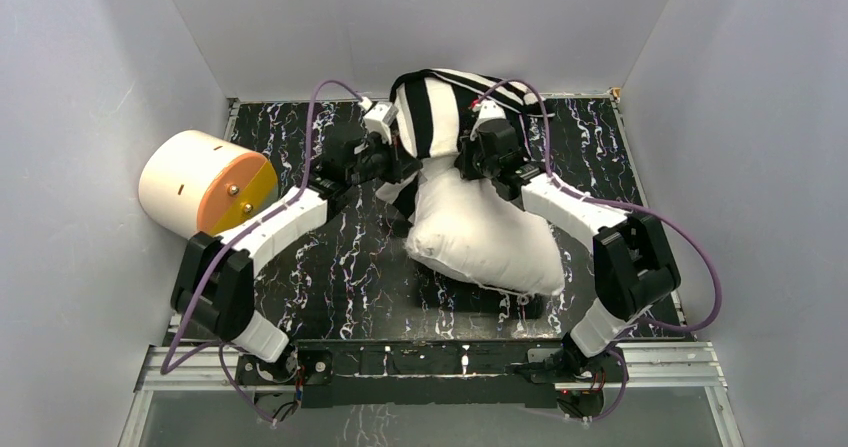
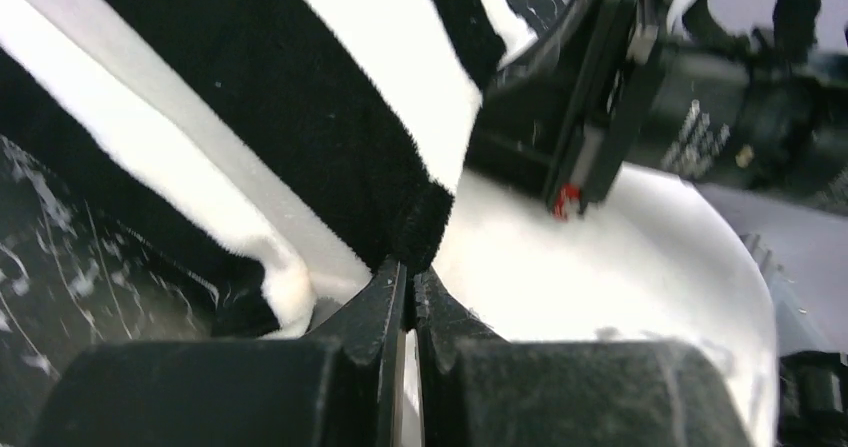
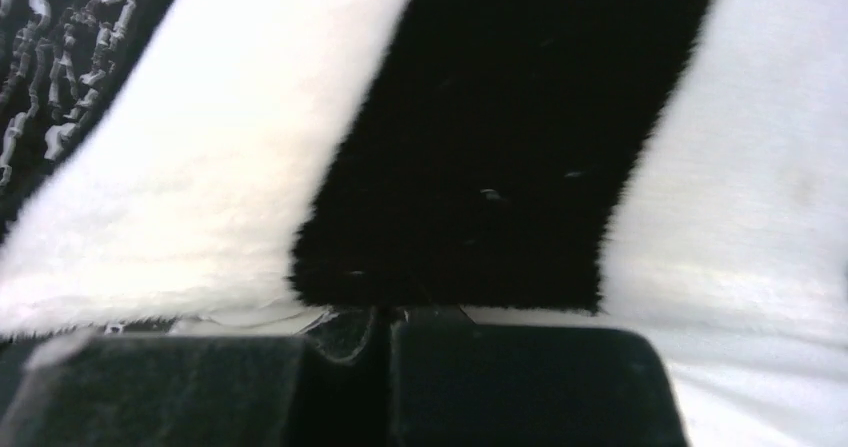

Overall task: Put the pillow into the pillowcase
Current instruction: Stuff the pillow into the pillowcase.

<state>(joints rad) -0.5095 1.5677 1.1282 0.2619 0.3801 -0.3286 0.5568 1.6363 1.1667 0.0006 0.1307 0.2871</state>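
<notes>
Count: one pillow (image 1: pixel 485 237), one pillowcase (image 1: pixel 440 112), two grippers, one cylinder (image 1: pixel 205 182).

The pillow lies mid-table (image 1: pixel 340 257), its far end inside the pillowcase and its near end bare.

The left gripper (image 2: pixel 410 277) is clamped on the black hem. The right gripper (image 3: pixel 385 317) is clamped on a black stripe's edge.

Only the wrist views show these pinches up close. Only the top view shows the cylinder.
</notes>
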